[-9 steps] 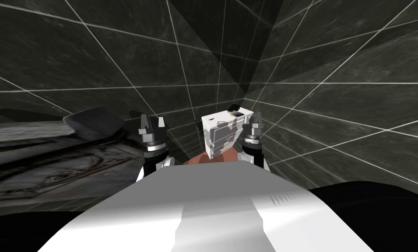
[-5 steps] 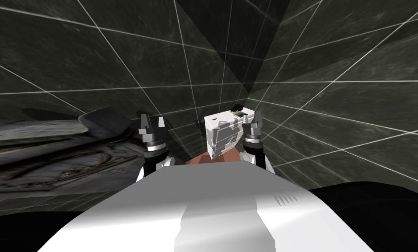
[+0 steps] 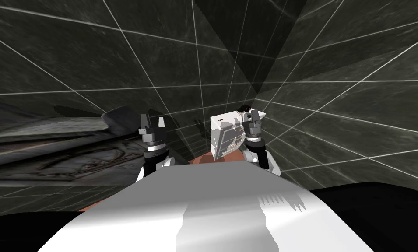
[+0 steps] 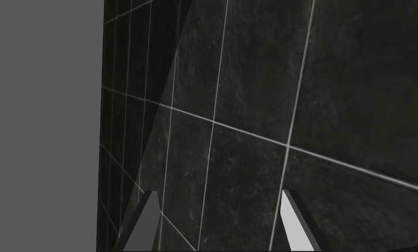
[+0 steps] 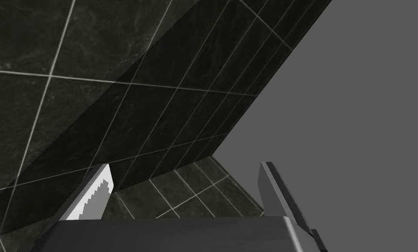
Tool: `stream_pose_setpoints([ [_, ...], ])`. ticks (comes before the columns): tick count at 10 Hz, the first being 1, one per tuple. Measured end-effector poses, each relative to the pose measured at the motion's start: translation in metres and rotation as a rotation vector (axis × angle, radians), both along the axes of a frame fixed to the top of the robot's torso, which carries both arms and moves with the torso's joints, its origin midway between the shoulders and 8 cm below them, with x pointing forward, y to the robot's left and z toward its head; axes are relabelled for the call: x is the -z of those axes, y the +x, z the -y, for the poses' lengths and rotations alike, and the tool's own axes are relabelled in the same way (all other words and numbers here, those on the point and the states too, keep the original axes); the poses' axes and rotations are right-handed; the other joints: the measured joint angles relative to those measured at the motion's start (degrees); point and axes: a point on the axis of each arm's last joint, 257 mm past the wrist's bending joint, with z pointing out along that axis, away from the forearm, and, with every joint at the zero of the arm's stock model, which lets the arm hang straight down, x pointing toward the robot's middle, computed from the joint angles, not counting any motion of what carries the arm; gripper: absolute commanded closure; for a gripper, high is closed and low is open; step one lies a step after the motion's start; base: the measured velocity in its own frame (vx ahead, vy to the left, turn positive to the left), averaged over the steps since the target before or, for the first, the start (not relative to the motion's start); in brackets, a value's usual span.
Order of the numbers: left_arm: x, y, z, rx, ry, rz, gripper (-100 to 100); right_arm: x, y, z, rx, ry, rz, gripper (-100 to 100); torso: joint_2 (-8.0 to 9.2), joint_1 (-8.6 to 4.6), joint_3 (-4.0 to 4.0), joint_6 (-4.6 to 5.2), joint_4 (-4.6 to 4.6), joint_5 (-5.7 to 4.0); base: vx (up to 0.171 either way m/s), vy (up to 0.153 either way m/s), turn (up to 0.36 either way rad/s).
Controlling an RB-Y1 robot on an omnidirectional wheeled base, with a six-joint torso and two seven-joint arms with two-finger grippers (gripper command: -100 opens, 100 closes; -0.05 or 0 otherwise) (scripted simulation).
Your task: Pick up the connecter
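Two arms raised side by side before a dark tiled corner. The right gripper (image 3: 254, 116) is wide: in the right wrist view its two blade fingers (image 5: 94, 197) rise from the dark body about a third of the frame apart, with nothing between them. One blade is lit white, the other grey. In the head view this gripper stands just beside the upper edge of a white box (image 3: 223, 135), which lies at about 8 o'clock from the fingertips. Whether blade and box touch cannot be told. The box carries grey markings on its faces.

The connecter (image 3: 245, 108) is, as far as the head view allows, the small dark piece on the top face of the box. It lies at about 10 o'clock from the right gripper and close to it, outside the fingers and not held.

At 6 o'clock from the box, a red-brown surface (image 3: 201, 160) shows beneath it.

The left gripper (image 3: 152, 120) is held up at 9 o'clock from the box and well apart from it. Its fingers (image 4: 296, 223) are likewise wide and hold nothing.

Further out, at 9 o'clock from the left gripper, lies a long grey slab (image 3: 50, 153) with dark curved markings. Dark tiled walls (image 3: 94, 57) with pale joints meet in a corner at 12 o'clock. A black area (image 3: 378, 210) occupies the lower corners of the head view.
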Motion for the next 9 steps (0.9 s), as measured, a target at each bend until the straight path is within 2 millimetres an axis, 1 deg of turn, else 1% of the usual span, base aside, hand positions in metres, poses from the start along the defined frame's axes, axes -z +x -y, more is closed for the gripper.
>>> stream_pose_setpoints([
  [9,0.000,0.000,0.000,0.000,0.000,0.000,0,-0.008,-0.006,-0.029,-0.050,-0.310,0.112,-100,0.05,-0.11,0.03,0.04,0.01,-0.02,0.022,0.090,0.088],
])
